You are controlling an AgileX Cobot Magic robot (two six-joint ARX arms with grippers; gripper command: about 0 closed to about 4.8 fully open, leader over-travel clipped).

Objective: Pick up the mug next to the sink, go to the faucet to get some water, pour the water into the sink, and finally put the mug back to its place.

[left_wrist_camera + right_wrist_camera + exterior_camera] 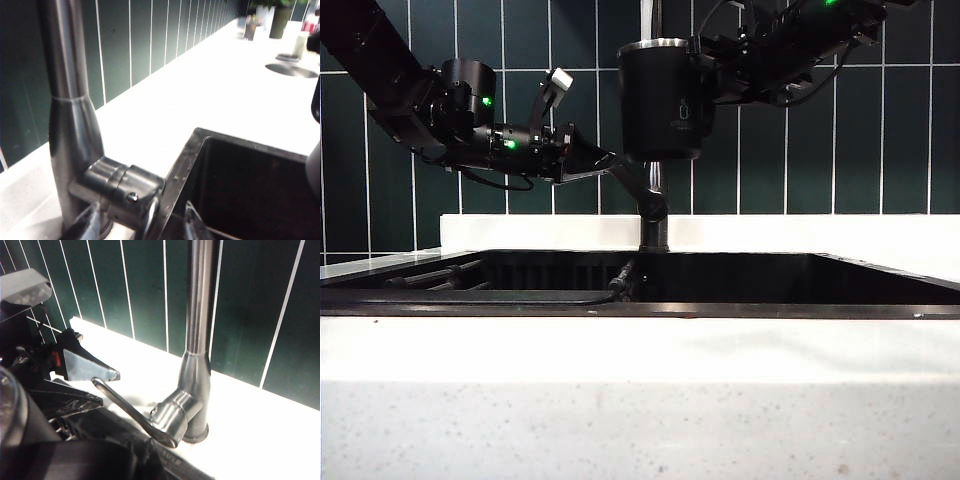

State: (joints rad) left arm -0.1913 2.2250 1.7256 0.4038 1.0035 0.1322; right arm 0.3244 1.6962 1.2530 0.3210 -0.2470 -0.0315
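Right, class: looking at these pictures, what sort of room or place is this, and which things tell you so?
Most likely a kitchen, or a mock-up of one. A dark sink is set into a white countertop, a metal faucet stands behind it, and dark green wall tiles run along the back.

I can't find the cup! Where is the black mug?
In the exterior view, the matte black silver-rimmed mug hangs top centre above the dark sink, in the right claw.
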